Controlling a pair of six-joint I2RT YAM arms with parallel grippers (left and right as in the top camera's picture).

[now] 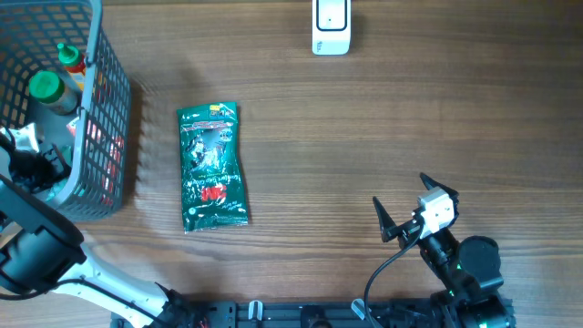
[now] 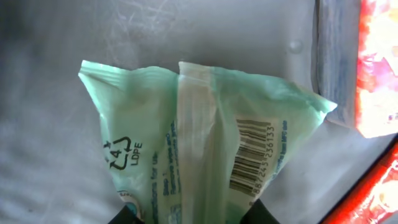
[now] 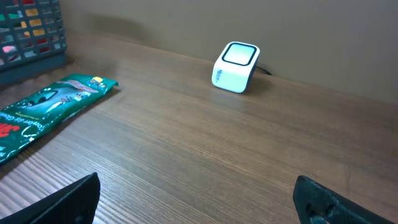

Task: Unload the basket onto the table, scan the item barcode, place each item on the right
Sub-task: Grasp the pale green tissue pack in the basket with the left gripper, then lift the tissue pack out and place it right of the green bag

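The surface (image 1: 364,137) is brown wood with the grain running across, and it fills the overhead view. The right wrist view shows a plain tan wall (image 3: 280,25) rising at its far edge.

A grey plastic basket (image 1: 100,109) stands at the surface's far left corner. A dark green packet (image 1: 212,169) lies flat just right of the basket, lengthwise. The white scanner (image 1: 330,27) sits well to the right of the basket, against the far edge. A dark cable (image 3: 264,70) shows behind it.

The left arm reaches into the basket from its near side. Inside, the left gripper (image 2: 193,214) is narrowed on a pale green pouch (image 2: 186,143), whose lower end sits between the two dark fingertips. The pouch lies seam side up on the basket's grey floor, and its barcode (image 2: 252,155) is in plain sight. A red pack (image 2: 376,62) and a blue-grey edge (image 2: 336,62) are beside it, both cut off by the frame.

The right gripper (image 1: 398,188) hovers with its jaws spread wide and nothing between them, far right of the basket near the front edge.

From overhead the pouch is hidden by the arm and the basket wall. Two bottles (image 1: 44,87) stand at the basket's far end, only their caps clear. The small print on the pouch is too blurred to read.
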